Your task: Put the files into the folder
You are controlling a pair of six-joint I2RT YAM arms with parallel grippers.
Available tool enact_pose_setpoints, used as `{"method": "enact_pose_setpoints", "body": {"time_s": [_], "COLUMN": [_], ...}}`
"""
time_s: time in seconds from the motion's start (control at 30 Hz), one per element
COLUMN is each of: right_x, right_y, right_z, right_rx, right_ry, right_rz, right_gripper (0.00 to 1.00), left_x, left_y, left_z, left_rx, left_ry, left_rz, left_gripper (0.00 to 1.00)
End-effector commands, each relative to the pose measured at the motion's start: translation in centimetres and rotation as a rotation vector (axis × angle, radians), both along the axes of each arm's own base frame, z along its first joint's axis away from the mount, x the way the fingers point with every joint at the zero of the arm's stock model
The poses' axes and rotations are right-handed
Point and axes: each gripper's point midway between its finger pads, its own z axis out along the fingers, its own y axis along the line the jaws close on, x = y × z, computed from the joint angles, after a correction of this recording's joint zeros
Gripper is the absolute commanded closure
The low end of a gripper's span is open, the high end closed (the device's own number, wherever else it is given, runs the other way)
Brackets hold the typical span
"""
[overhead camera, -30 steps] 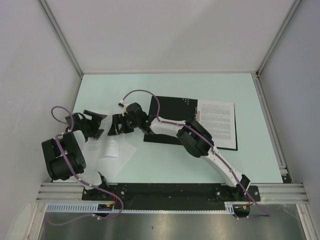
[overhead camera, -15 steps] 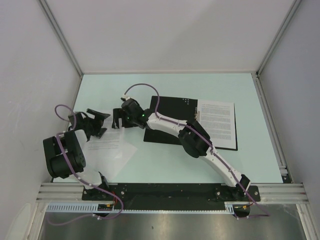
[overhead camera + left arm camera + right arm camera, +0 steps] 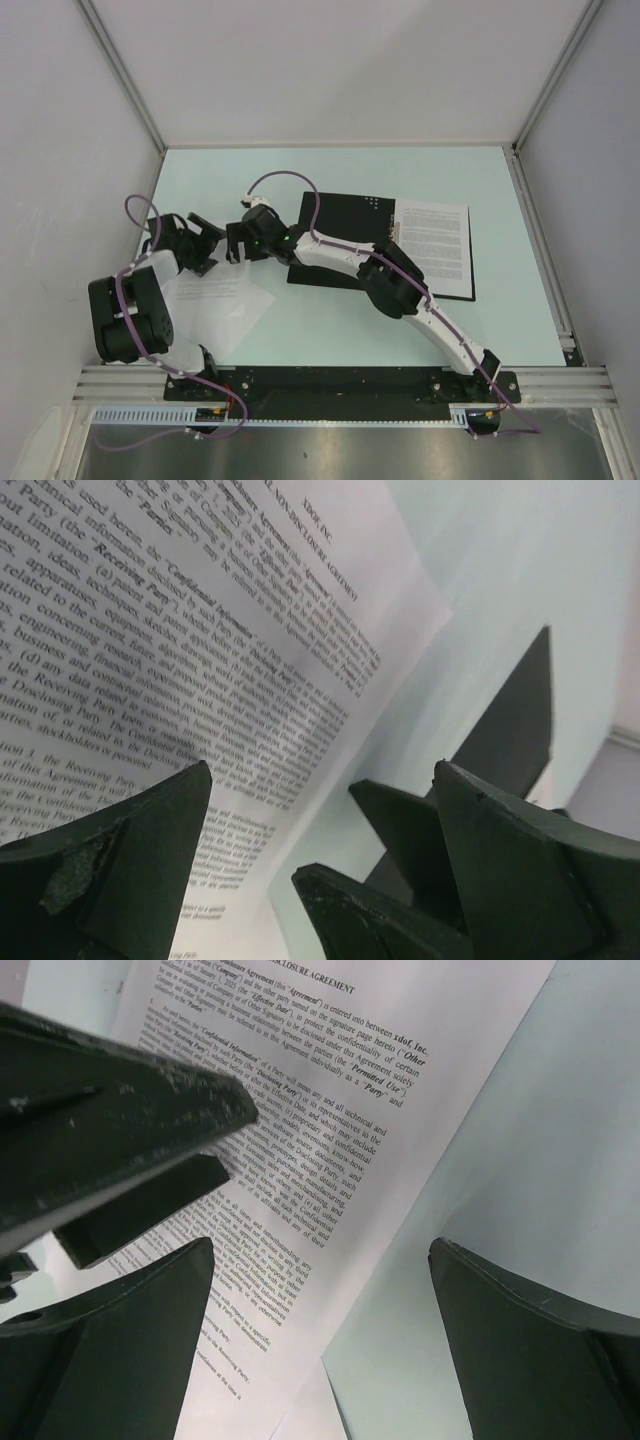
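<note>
Loose printed files flat on the desk near its left edge, left tool and right tool close together over them, both spread wide, holding nothing, folder open mid-desk, printed sheet on its right half

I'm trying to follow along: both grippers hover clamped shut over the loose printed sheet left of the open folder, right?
Not quite: both are open. The left wrist view shows the left gripper with jaws spread wide, the right wrist view the right gripper likewise, both above the loose printed sheet left of the open folder.
</note>
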Motion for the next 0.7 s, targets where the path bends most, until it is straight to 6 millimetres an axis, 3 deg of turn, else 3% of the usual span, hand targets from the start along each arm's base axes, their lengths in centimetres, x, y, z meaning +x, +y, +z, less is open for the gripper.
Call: {"method": "enact_pose_setpoints", "body": {"time_s": [0.0,0.1,0.2,0.4,0.6,0.67], "right_x": [-1.7,-2.7,-5.1,-6.5,-9.3,-9.3], "right_y": [-3.9,-3.5,-2.9,-3.0,-2.4,-2.4], "right_z": [-4.7,-4.1,-3.4,-1.9,-2.1,-2.7], "right_rx": [-0.134,-0.112,-0.062,-0.071,-0.089,-0.107], "right_ry": [0.138,0.182,0.269,0.317,0.377,0.370], "right_rz": [0.013,0.040,0.098,0.049,0.050,0.025], "right_gripper": [0.05,0.07,0.07,0.04,0.04,0.05], "left_x": [-1.3,-1.7,-0.9,-1.0,-2.5,-3.1], "left_y": [1.5,2.3,2.7,1.4,0.4,-0.9], "left_z": [1.7,1.1,0.1,-2.6,-4.3,-4.7], "left_rx": [0.185,0.158,0.119,0.013,-0.038,-0.105], "left_ry": [0.066,0.110,0.141,0.212,0.276,0.276], "left_rz": [-0.025,0.014,0.012,-0.016,-0.033,-0.057], "left_gripper": [0.00,0.00,0.00,0.00,0.01,0.00]}}
